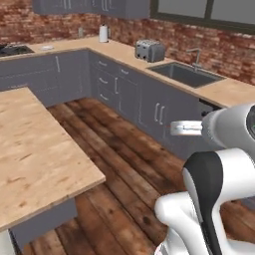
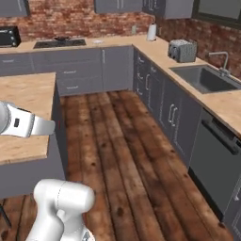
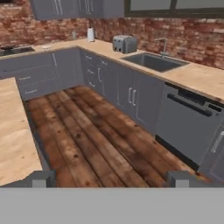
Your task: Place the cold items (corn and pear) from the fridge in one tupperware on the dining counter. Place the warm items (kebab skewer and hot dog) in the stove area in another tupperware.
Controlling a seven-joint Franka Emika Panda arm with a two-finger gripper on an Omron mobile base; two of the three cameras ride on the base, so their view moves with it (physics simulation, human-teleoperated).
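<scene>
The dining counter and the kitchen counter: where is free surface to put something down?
The dining counter is bare wood across its visible top. On the kitchen counter, free patches lie between the toaster and the paper towel roll, and beyond the sink. It is tighter between toaster and sink.

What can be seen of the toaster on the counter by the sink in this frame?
The toaster is a small boxy silver-grey appliance, metallic in look, with rounded corners and darker slots on top. It stands upright on the light wood counter against the red brick wall, between the corner and the sink, which lies a little apart from it. Nothing rests on it or touches it apart from the counter beneath. Whether it holds bread is too small to tell.
</scene>
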